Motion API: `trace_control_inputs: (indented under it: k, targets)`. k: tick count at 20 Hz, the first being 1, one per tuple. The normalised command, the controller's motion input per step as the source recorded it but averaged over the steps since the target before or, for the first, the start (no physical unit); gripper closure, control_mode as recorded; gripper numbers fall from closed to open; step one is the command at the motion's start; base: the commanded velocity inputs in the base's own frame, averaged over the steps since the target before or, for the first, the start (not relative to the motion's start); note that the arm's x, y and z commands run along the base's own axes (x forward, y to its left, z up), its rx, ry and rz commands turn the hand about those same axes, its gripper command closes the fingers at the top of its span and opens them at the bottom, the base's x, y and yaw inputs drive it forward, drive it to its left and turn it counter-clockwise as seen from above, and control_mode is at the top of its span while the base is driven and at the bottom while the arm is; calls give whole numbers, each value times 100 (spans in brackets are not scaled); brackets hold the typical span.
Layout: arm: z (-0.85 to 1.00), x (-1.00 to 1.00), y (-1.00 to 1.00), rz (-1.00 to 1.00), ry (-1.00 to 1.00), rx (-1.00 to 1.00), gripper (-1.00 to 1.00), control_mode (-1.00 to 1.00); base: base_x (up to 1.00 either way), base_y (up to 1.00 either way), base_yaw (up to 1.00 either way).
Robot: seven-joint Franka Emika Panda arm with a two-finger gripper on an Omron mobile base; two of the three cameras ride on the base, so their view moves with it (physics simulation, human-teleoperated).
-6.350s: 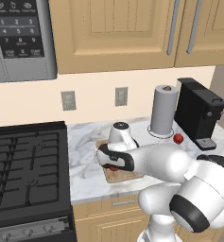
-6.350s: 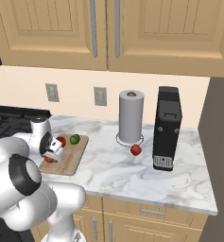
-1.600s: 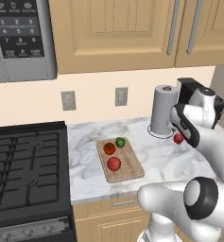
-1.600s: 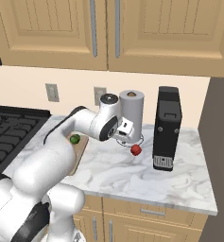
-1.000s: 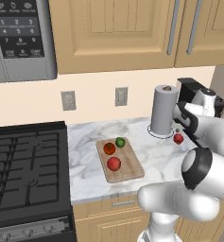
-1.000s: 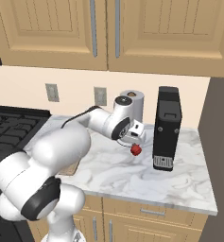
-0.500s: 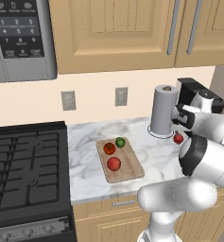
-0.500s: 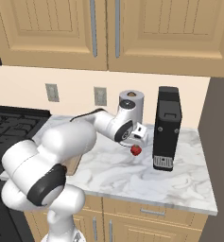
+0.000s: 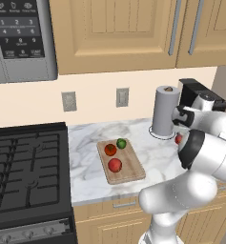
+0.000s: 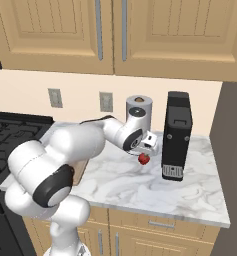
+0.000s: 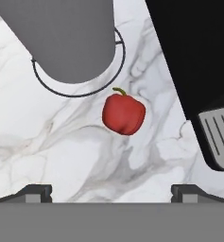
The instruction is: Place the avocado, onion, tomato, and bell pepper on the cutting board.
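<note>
A red bell pepper point(image 11: 123, 114) with a green stem lies on the marble counter between the paper towel roll and the coffee machine, also seen from the sides point(image 10: 143, 159) point(image 9: 179, 138). My gripper point(image 11: 111, 191) hangs open just above it point(image 10: 149, 147), nothing between its fingertips point(image 11: 35, 191). The wooden cutting board point(image 9: 128, 174) lies to the left. On it sit the green avocado point(image 9: 121, 143) and two reddish balls point(image 9: 110, 149) point(image 9: 115, 165), the tomato and onion; I cannot tell which is which.
The grey paper towel roll point(image 9: 164, 114) on its ring stand is close on one side of the pepper, and the black coffee machine point(image 10: 176, 135) is close on the other. A stove point(image 9: 24, 167) is at the far left, with a microwave point(image 9: 19, 38) above it.
The hand has moved a little down and closer to the bell pepper. The jaws stay wide open. The things on the board have not moved.
</note>
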Motion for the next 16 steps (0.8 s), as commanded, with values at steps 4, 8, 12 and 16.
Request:
trace_control_inputs:
  k: [4,8,12,16]
  targets:
    - [-15,16,-1,0,0,0,-100,-100,0,0,0]
    - [-24,23,0,0,0,0,-100,-100,0,0,0]
    - [-24,25,0,0,0,0,-100,-100,0,0,0]
    - [-24,28,-6,0,0,0,-100,-100,0,0,0]
